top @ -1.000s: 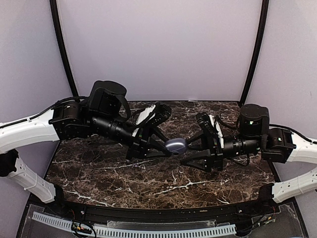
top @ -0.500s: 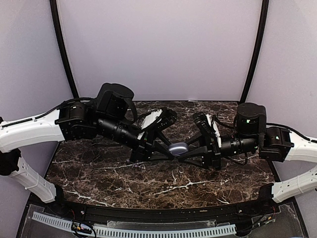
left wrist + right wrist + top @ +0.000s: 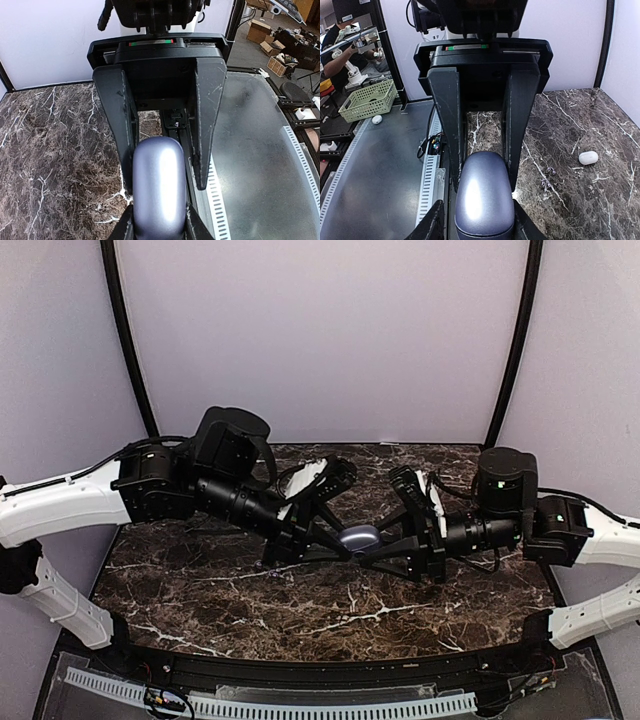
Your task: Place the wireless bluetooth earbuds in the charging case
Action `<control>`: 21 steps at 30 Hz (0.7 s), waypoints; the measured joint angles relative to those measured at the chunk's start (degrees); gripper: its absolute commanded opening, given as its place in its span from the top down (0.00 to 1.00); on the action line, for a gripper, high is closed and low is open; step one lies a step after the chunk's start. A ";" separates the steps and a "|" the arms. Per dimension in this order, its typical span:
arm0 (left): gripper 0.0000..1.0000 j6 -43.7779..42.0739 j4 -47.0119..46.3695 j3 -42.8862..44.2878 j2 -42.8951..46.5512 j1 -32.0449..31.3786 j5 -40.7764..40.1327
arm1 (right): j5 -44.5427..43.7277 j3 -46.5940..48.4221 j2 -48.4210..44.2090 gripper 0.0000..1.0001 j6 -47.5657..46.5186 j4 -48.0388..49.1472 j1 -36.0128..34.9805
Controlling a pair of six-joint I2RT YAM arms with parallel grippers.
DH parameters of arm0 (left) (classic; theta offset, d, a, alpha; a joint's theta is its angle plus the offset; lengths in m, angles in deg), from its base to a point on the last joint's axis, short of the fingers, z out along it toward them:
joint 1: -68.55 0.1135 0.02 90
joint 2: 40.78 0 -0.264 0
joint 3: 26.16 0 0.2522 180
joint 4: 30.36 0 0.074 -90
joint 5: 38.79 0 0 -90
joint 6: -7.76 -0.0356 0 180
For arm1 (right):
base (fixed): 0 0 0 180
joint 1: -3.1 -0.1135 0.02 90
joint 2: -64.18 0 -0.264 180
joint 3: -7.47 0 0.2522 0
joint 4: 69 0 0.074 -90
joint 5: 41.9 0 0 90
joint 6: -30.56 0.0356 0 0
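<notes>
As held over the veined brown marble table [image 3: 300, 610], glossy lavender-grey charging case [image 3: 358, 536], smooth rounded pebble, long axis level, running left-to-right: left fingers [image 3: 445, 125], narrowly parted, pinch one end; right fingers [image 3: 207, 115] straddle the other, grip unclear.

Case [image 3: 358, 536] tight in left jaws only

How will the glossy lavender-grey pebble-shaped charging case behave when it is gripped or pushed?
Its sheen suggests that the glossy lavender-grey pebble-shaped charging case may slip in a grip. Its rounded shell would probably rock when pushed. It looks rigid: no dent shows.
</notes>
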 measured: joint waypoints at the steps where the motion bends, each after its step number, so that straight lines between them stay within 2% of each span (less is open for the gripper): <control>1: 1.00 0.02 0.00 0.04 0.00 0.00 0.02 | -0.09 0.00 0.00 0.63 -0.02 0.00 0.00; 7: 1.00 0.02 0.00 0.57 0.00 0.00 0.07 | -0.61 0.00 -0.02 0.75 0.02 0.00 0.00; 11: 0.99 0.20 0.02 0.61 0.00 0.00 -0.02 | -1.01 0.00 -0.13 0.86 -0.31 -0.04 0.00; 14: 0.84 0.17 0.00 0.61 0.00 0.00 -0.11 | -1.18 0.00 -0.13 0.91 -0.50 -0.07 0.00; 15: 0.73 0.20 0.00 0.61 0.00 0.00 -0.15 | -1.18 0.00 -0.15 0.91 -0.48 -0.07 0.00; 17: 0.59 0.28 0.00 0.61 0.00 0.00 -0.26 | -1.22 0.00 -0.17 0.92 -0.48 -0.07 0.00; 18: 0.55 0.22 -0.04 0.61 0.00 0.00 -0.39 | -1.25 0.00 -0.17 0.93 -0.46 -0.04 0.00; 21: 0.53 0.66 -0.15 0.61 0.04 -0.04 -1.25 | -1.27 0.00 -0.33 0.94 -0.61 -0.15 0.00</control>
